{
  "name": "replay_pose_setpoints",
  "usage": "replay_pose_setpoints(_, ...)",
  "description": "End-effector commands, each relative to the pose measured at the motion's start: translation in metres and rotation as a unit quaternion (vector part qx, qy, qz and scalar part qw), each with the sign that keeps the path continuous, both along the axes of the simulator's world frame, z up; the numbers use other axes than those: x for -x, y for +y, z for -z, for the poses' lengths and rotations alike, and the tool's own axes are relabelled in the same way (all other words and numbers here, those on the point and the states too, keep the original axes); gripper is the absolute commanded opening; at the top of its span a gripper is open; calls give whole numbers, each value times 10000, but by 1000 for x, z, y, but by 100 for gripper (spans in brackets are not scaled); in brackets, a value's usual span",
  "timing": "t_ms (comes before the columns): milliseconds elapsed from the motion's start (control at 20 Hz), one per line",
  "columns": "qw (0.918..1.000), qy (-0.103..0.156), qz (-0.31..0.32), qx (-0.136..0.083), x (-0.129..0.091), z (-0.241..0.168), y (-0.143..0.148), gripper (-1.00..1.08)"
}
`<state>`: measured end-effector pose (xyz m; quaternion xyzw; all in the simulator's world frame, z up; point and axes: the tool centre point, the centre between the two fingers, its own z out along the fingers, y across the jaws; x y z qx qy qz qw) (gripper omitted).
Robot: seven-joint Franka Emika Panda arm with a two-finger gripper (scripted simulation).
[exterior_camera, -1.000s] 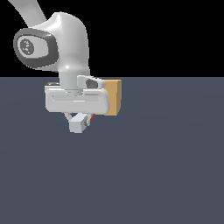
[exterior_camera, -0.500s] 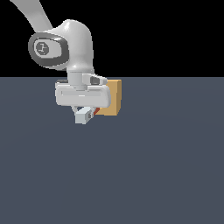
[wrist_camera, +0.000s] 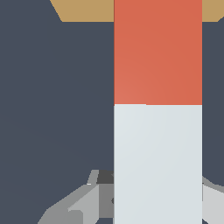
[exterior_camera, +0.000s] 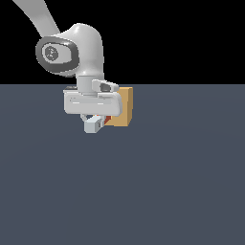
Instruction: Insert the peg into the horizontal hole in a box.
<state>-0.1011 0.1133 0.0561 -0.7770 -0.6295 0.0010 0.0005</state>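
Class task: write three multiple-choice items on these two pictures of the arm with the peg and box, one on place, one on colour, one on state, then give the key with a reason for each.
1. In the exterior view, where is the box relative to the tool?
A. on the view's right, partly hidden behind it
B. far off on the view's left
C. near the bottom edge

2. Which colours make up the peg?
A. blue and black
B. orange-red and white
C. all green

3. Which end of the peg points toward the box?
A. the white end
B. the orange-red end
C. neither; it lies flat beside it

Key: 1 A, the tan cube shows past the tool's right side. 2 B, the wrist view shows both halves. 3 B, the orange-red half reaches the tan edge in the wrist view, while the white half sits at the fingers.
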Motion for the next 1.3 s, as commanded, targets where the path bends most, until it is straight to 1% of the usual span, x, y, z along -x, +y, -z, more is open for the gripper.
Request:
replay_pose_setpoints(0, 10000, -11, 6, -2, -1, -1, 0, -100)
replay_pose_setpoints(450, 10000, -9, -5, -6, -2, -1, 1, -100)
replay_pose_setpoints(600, 10000, -9, -5, -6, -2, -1, 6, -100)
replay_pose_setpoints(800, 10000, -11, -4, -6, -6, -1, 24, -100)
replay_pose_setpoints(1100, 10000, -18, -5, -9, -14, -2, 68, -100)
replay_pose_setpoints(1250, 10000, -21, -5, -10, -18, -2, 83, -100)
